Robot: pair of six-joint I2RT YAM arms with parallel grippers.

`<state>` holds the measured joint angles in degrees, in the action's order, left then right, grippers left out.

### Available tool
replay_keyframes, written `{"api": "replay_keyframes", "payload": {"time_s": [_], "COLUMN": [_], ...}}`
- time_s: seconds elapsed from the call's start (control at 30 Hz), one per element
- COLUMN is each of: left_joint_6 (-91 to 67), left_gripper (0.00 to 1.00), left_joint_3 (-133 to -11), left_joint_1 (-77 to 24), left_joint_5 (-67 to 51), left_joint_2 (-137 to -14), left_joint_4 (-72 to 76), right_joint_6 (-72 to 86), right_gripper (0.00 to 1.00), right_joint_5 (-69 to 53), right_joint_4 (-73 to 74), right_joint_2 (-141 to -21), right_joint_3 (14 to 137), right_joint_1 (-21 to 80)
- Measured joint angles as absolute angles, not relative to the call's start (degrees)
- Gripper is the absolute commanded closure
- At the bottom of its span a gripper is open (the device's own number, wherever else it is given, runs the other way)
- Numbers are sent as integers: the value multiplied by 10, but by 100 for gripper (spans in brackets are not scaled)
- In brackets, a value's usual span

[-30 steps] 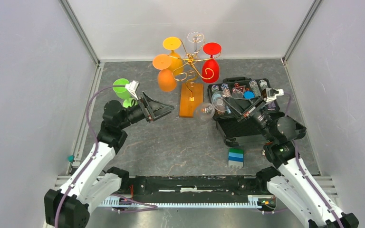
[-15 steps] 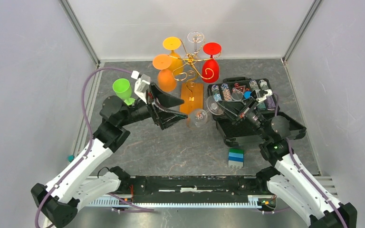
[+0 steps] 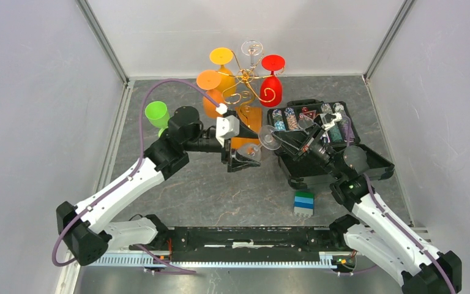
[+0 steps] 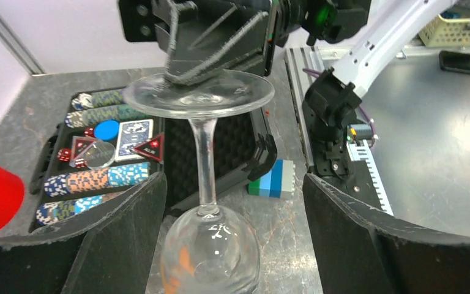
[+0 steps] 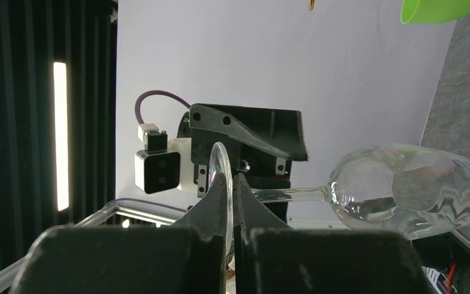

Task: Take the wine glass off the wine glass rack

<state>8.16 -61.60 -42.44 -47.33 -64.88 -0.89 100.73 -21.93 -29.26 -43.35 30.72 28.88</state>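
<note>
Items in your cell, left to right: one small teal item (image 3: 90, 203) at the table's (image 3: 220, 196) left edge, too small to identify. One green glass (image 3: 156, 113) at far left, well apart from the rack. Your left gripper (image 3: 243, 160), arm stretched to the centre, jaws set wide and gripping nothing; the bowl of the wine glass (image 4: 207, 153) sits between its fingers (image 4: 367, 245), with a plain gap on one side, and on the other side you cannot tell whether it touches. One rack (image 3: 245, 76) at centre rear, gold wire on a wooden base, carrying four inverted glasses: orange glass (image 3: 213, 101), yellow glass (image 3: 221, 56), clear glass (image 3: 252, 48) and red glass (image 3: 271, 89). The wine glass is off the rack, held in the air just in front of the base, between the base and the case, hanging upside down with its bowl at the bottom and its foot at the top. Your right gripper (image 3: 276, 138), jaws pinched fully together on the rim of that foot, so this arm alone carries the glass. One black case (image 3: 309, 174), lying open at right, with rows of chips (image 3: 290, 113) and cards in its tray. One block (image 3: 304, 203), striped blue and green, just in front of the case.
</note>
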Motion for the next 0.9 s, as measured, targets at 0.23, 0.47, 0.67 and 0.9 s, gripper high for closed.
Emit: {"api": "replay_keyframes", "payload": {"time_s": [0.23, 0.47, 0.67, 0.9], "left_joint_6": [114, 114, 113, 109], "left_gripper": [31, 55, 66, 97], "left_joint_3": [-616, -616, -616, -616], "left_joint_1": [-446, -449, -449, -447], "left_joint_5": [-477, -464, -450, -435], "left_joint_2": [-675, -676, -679, -680], "left_joint_4": [-23, -10, 0, 2], "right_joint_6": [1002, 1000, 995, 991], "right_gripper": [99, 99, 99, 99], "right_joint_5": [-218, -216, -214, -214], "right_joint_4": [-295, -295, -295, -296], "right_joint_2": [-447, -452, -453, -453], "right_joint_3": [310, 310, 310, 310], "right_joint_1": [300, 307, 308, 311]}}
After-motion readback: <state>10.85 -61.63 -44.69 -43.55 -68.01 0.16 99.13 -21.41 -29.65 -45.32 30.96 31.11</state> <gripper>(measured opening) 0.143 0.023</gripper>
